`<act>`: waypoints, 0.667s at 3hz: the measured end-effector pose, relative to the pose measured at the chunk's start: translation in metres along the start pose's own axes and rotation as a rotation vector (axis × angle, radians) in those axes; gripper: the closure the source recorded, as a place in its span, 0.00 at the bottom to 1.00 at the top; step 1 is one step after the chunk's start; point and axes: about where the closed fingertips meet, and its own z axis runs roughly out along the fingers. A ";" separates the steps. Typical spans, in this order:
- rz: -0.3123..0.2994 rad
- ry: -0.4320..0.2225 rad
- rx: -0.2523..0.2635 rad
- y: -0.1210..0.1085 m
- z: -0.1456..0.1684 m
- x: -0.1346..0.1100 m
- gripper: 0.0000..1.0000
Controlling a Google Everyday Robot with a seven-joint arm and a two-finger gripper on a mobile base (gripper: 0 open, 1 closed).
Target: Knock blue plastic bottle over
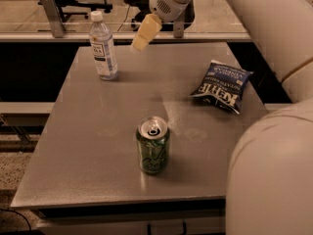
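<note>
The blue plastic bottle (103, 46) stands upright near the table's far left corner. It is clear with a bluish tint, a white cap and a white-and-blue label. My gripper (145, 32) hangs from the white arm above the far middle of the table, to the right of the bottle and apart from it. Its yellowish fingers point down and left toward the bottle. It holds nothing that I can see.
A green soda can (153, 152) stands open near the front middle of the grey table (83, 141). A dark blue chip bag (221, 86) lies at the right. My white arm fills the right side of the view. Office chairs and a rail stand behind the table.
</note>
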 end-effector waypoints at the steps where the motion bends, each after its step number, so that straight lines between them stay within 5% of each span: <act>1: -0.017 -0.026 -0.038 0.006 0.022 -0.020 0.00; 2: -0.057 -0.074 -0.087 0.017 0.038 -0.041 0.00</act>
